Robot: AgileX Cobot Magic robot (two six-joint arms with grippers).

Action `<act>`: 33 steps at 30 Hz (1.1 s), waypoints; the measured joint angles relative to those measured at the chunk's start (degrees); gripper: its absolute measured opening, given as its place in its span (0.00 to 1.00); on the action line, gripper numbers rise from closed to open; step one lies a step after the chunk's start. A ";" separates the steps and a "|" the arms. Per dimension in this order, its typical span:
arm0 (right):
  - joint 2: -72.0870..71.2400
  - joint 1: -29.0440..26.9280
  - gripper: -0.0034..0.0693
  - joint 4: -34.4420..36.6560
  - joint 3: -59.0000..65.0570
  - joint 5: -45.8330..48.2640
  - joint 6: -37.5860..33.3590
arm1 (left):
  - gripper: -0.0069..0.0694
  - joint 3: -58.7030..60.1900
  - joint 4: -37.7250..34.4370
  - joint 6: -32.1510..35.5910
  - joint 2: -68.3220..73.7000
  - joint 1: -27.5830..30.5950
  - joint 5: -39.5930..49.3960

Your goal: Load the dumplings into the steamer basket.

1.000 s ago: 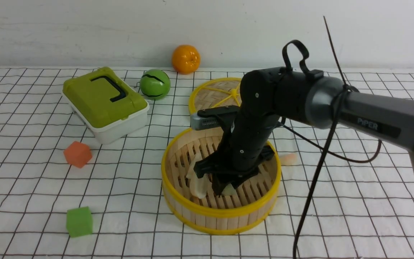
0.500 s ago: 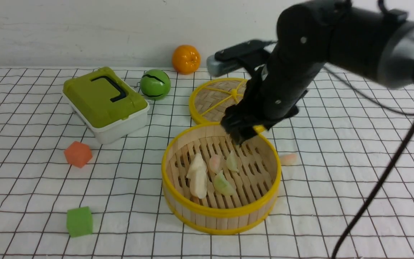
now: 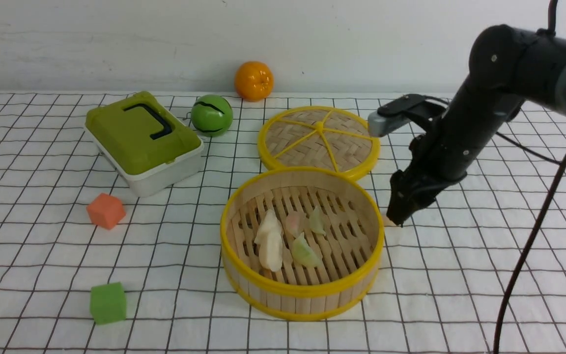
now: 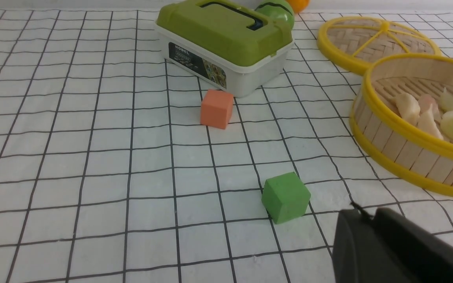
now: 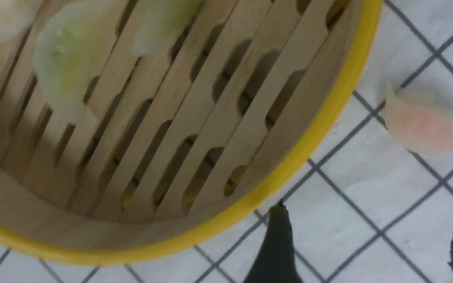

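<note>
Right hand (image 5: 372,228), spread wide, hangs just outside steamer basket (image 5: 340,90) rim, near pink dumpling (image 5: 423,125).

Black right pincer (image 3: 400,216); black arm (image 3: 479,118); pale screws (image 3: 494,58); grey camera (image 3: 385,124); black cable (image 3: 533,231).

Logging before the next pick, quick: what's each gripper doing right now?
Left gripper: closed, still, raised above the table.
Right gripper: open, empty, near the pinkish dumpling.
</note>
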 joint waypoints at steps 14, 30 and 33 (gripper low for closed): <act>6.00 -0.65 0.43 2.04 0.00 -17.61 15.44 | 0.16 0.00 0.00 0.00 0.00 0.00 0.00; 7.05 -0.60 0.06 -10.44 0.00 -4.29 20.07 | 0.17 0.00 0.00 0.00 0.00 0.00 0.00; 6.00 -0.65 0.08 -12.46 0.00 -0.79 20.86 | 0.17 0.00 0.00 0.00 0.00 0.00 0.00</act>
